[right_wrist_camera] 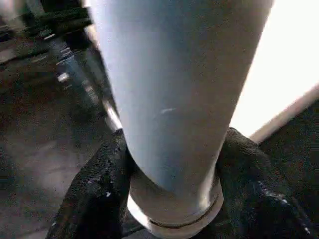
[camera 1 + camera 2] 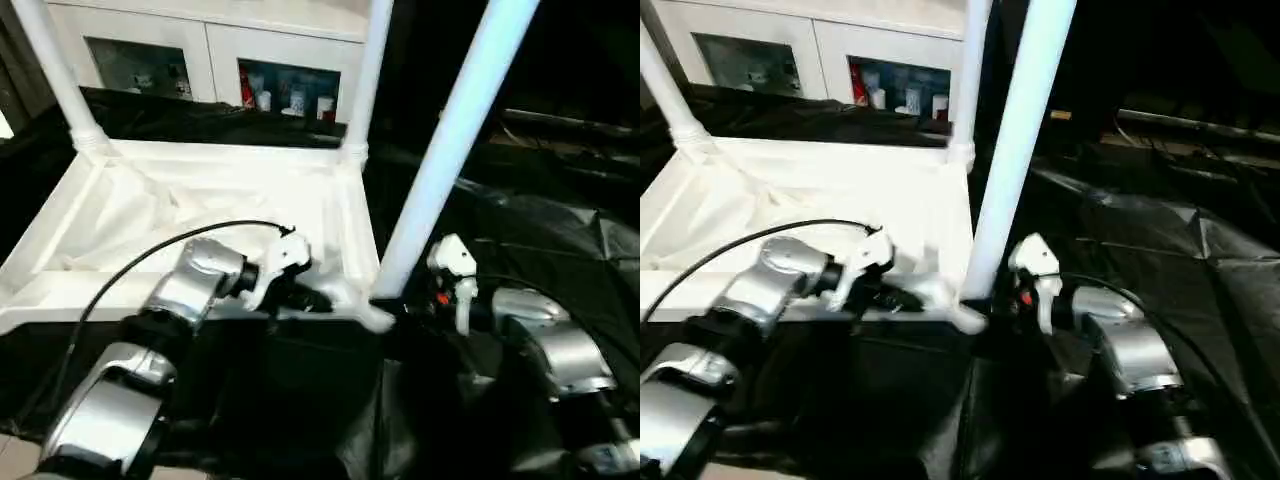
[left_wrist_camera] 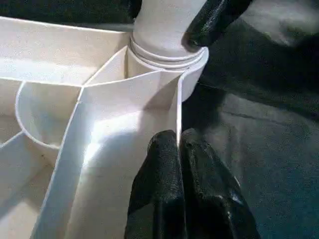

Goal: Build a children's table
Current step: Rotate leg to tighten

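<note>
1. Head views: white plastic ribbed tabletop (image 2: 200, 215) lies underside-up on black sheet; long white tube leg (image 2: 450, 150) leans in its near corner socket, may jam crooked.
2. Left wrist: left gripper (image 3: 178, 149) fingers pinch tabletop's rim; slip lets it shift.
3. Right wrist: right gripper (image 1: 172, 164) fingers hold the leg's collared end.

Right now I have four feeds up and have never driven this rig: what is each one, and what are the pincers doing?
The two wide pictures come from the robot's head, looking down over its silver forearms. The other two come from cameras on its wrists.

The white tabletop lies upside down on black sheeting, with two legs already standing in its far corners.

The left pincer is shut on the tabletop's near rim, next to the corner socket.

The right pincer has a finger on each side of a third leg, just above its collar, at that near corner. The leg leans, so it may not be fully seated.
</note>
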{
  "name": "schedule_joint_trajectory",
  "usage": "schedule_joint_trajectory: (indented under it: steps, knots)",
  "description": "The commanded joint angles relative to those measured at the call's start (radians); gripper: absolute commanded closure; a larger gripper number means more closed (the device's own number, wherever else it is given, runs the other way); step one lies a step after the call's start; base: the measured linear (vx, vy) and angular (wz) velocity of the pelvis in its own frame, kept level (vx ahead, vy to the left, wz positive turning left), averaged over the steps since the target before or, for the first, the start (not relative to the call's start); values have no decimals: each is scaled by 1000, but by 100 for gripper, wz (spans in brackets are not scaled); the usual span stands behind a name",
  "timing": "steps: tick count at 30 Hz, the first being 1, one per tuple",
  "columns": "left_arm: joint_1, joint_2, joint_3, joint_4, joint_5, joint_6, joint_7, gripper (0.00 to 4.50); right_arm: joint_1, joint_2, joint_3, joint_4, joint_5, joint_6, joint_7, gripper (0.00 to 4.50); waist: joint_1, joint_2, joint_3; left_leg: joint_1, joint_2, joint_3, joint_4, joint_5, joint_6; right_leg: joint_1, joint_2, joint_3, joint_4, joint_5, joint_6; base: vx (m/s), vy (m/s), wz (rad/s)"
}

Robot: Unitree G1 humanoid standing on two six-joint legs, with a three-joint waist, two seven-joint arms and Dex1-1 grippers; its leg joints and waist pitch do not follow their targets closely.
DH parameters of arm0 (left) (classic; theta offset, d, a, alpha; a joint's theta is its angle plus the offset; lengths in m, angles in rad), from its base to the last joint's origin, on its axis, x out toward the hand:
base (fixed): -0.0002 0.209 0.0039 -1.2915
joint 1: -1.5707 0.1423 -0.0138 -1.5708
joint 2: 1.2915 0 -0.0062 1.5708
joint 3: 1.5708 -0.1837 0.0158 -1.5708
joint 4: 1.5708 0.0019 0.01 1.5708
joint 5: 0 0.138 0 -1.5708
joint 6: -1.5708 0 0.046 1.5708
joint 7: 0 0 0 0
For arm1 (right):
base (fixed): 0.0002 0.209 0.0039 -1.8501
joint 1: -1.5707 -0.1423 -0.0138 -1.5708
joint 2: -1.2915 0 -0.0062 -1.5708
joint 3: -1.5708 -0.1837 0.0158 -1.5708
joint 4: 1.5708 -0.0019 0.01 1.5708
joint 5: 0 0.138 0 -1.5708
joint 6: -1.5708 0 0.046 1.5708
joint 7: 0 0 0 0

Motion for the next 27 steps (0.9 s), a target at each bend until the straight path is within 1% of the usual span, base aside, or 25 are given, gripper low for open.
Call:
schedule_joint_trajectory:
  steps: [1,2,3,4,5,6,7,8,9,10,12,14,15,16,17,18,19,20,21,22,23,24,25,26,27]
  knots:
    - [-30,-58,29,31,-6,2,134,450,11,49,11,83,-41,59,-130,236,-4,-7,-47,23,43,-24,-73,-307,-5,27,-56,32,-77,-348,-193,0,0,0]
    - [-36,-72,36,43,-2,4,175,450,10,66,1,97,-44,66,-172,239,-8,-7,-46,25,43,-28,-75,-336,-21,22,-57,32,-84,-409,-169,0,0,0]
    - [-44,-91,40,58,5,6,223,450,11,93,-13,108,-50,74,-235,239,-11,-5,-46,25,43,-29,-77,-347,-26,20,-56,32,-84,-420,-163,0,0,0]
    - [-44,-94,40,59,6,7,230,450,11,97,-16,110,-51,75,-245,239,-13,-9,-46,24,43,-31,-78,-357,-31,22,-55,30,-87,-434,-153,0,0,0]
    - [-54,-138,44,78,17,21,314,450,7,160,-50,134,-62,96,-389,239,-18,-5,-45,26,43,-32,-80,-368,-38,18,-55,31,-89,-447,-146,0,0,0]
    - [-56,-159,42,82,21,26,343,450,2,189,-66,147,-67,106,-452,241,-22,-8,-45,30,41,-34,-80,-392,-43,15,-55,28,-92,-464,-141,0,0,0]
    - [-56,-161,42,82,21,27,345,450,2,191,-67,148,-67,107,-457,241,-27,-7,-44,27,40,-35,-80,-400,-43,15,-55,29,-93,-480,-137,0,0,0]
    - [-54,-202,36,83,25,35,387,450,-12,239,-86,172,-78,108,-553,242,-30,-4,-45,30,41,-36,-81,-415,-44,13,-56,28,-100,-495,-125,0,0,0]
    - [-54,-202,36,83,25,35,387,450,-12,239,-86,172,-78,108,-553,242,-30,-4,-45,30,41,-36,-81,-415,-44,13,-56,28,-100,-495,-125,0,0,0]
    - [-48,-227,27,77,28,38,395,450,-23,269,-95,185,-79,102,-595,243,-33,-5,-44,30,39,-39,-82,-433,-44,11,-54,25,-104,-516,-117,0,0,0]
    - [-41,-256,15,69,30,41,395,450,-33,298,-81,188,-90,81,-615,243,-35,-4,-43,35,37,-41,-81,-466,-44,6,-56,24,-113,-564,-96,0,0,0]
    - [-39,-275,5,67,35,36,396,450,-35,305,-40,176,-122,34,-602,243,-35,-6,-42,40,37,-41,-80,-484,-41,1,-54,24,-119,-574,-84,0,0,0]
    - [-40,-273,1,67,36,33,386,450,-33,303,-37,173,-120,20,-581,209,-35,-6,-42,37,36,-42,-81,-487,-37,2,-54,23,-120,-573,-80,0,0,0]
    - [-40,-269,2,67,37,33,381,450,-31,299,-38,169,-117,18,-571,189,-36,-6,-42,36,37,-43,-83,-485,-35,4,-54,23,-119,-570,-79,0,0,0]
    - [-40,-267,2,66,37,34,381,450,-30,297,-38,167,-116,17,-570,176,-35,-5,-44,34,37,-42,-84,-477,-32,6,-54,24,-117,-546,-83,0,0,0]
    - [-39,-255,1,63,38,33,367,450,-29,285,-35,160,-111,10,-546,173,-34,-7,-45,33,38,-41,-85,-465,-28,7,-53,26,-113,-515,-93,0,0,0]
    - [-37,-240,0,61,38,31,352,450,-27,267,-30,151,-111,-2,-515,171,-33,-7,-45,32,38,-40,-85,-462,-26,8,-53,26,-112,-504,-97,0,0,0]
    - [-37,-230,0,59,39,29,341,450,-27,255,-26,146,-110,-10,-494,163,-31,-5,-46,31,39,-38,-85,-448,-21,9,-53,28,-109,-472,-107,0,0,0]
    - [-35,-217,-2,55,38,24,320,450,-26,239,-25,139,-109,-19,-468,150,-30,-6,-46,29,40,-38,-85,-441,-19,11,-53,29,-107,-456,-112,0,0,0]
    - [-33,-205,-3,50,36,24,298,450,-24,224,-25,128,-100,-18,-434,150,-29,-7,-48,25,40,-37,-86,-418,-14,16,-53,30,-101,-419,-123,0,0,0]
    - [-30,-181,-6,41,35,22,254,450,-16,185,-18,101,-79,-13,-342,150,-26,-5,-50,21,41,-35,-85,-389,-3,23,-54,31,-96,-375,-136,0,0,0]
    - [-29,-178,-6,40,35,22,249,450,-16,181,-17,98,-78,-13,-334,150,-24,-8,-50,19,41,-32,-82,-369,9,24,-53,33,-93,-342,-148,0,0,0]
    - [-24,-155,-13,30,32,23,202,450,-8,145,-3,76,-67,-13,-263,150,-23,-8,-49,19,41,-30,-81,-362,15,25,-53,34,-92,-333,-153,0,0,0]
    - [-21,-135,-17,24,30,22,162,450,-1,115,7,58,-57,-15,-202,150,-20,-5,-50,20,40,-29,-79,-351,25,25,-54,35,-90,-328,-160,0,0,0]
    - [-19,-120,-18,19,24,15,129,450,2,93,9,44,-43,-14,-156,150,-20,-6,-50,19,41,-28,-78,-347,28,26,-54,35,-90,-327,-165,0,0,0]
